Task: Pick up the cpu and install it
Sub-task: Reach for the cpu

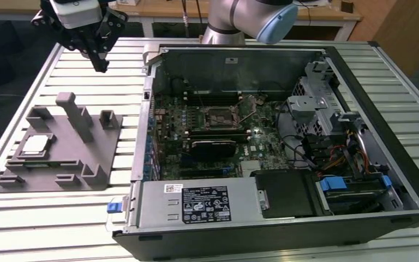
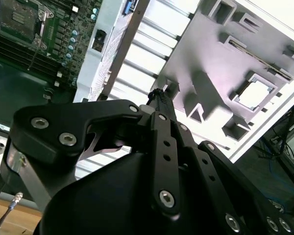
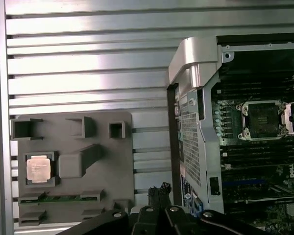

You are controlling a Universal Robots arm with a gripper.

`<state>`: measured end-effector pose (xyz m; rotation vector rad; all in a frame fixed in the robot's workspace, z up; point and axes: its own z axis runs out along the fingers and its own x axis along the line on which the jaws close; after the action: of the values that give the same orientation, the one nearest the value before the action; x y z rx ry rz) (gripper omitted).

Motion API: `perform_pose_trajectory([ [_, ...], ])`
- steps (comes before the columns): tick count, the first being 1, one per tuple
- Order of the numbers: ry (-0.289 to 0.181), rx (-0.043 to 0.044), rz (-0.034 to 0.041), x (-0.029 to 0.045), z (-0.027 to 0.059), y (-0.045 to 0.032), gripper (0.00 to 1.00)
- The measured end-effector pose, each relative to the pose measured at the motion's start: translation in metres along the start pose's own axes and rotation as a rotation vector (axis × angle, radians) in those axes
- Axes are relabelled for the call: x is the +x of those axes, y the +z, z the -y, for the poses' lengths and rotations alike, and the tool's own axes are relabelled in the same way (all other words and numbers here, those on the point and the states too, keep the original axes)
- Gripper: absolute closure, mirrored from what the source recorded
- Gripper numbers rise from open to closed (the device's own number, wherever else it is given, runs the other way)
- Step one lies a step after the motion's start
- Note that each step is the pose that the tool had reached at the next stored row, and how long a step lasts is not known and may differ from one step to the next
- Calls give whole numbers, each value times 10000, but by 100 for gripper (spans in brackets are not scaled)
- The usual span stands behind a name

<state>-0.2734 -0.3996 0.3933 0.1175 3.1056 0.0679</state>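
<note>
Exterior view — tool (image 1: 102,66), tips together, empty — cpu (image 1: 36,143) well apart.

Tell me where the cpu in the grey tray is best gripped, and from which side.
Probably by two opposite edges, coming straight down from above. The cpu lies flat, pale top up, in a square pocket of the grey tray, and the pocket's raised frame blocks any sideways approach.
</note>
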Motion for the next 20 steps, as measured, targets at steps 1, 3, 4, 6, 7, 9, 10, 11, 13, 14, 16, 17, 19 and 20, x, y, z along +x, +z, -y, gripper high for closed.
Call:
perform_pose_trajectory([
  [1,0,0,1,17,2,-1,89],
  [3,0,-1,2,49,5,-2,89],
  [4,0,-1,3,63,6,-2,89],
  [6,-1,-3,4,96,10,-3,89],
  [7,0,-3,4,117,12,-4,89],
  [9,1,-6,9,165,17,-6,89],
  [10,1,-7,11,190,19,-6,89],
  [11,0,-8,13,213,22,-7,89],
  [13,0,-8,15,255,26,-9,89],
  [14,0,-8,15,271,28,-10,89],
  [16,-1,-9,17,303,32,-11,89],
  [17,-1,-9,16,319,34,-11,89],
  [19,-1,-10,19,360,38,-13,89],
  [20,-1,-10,20,380,40,-13,89],
])
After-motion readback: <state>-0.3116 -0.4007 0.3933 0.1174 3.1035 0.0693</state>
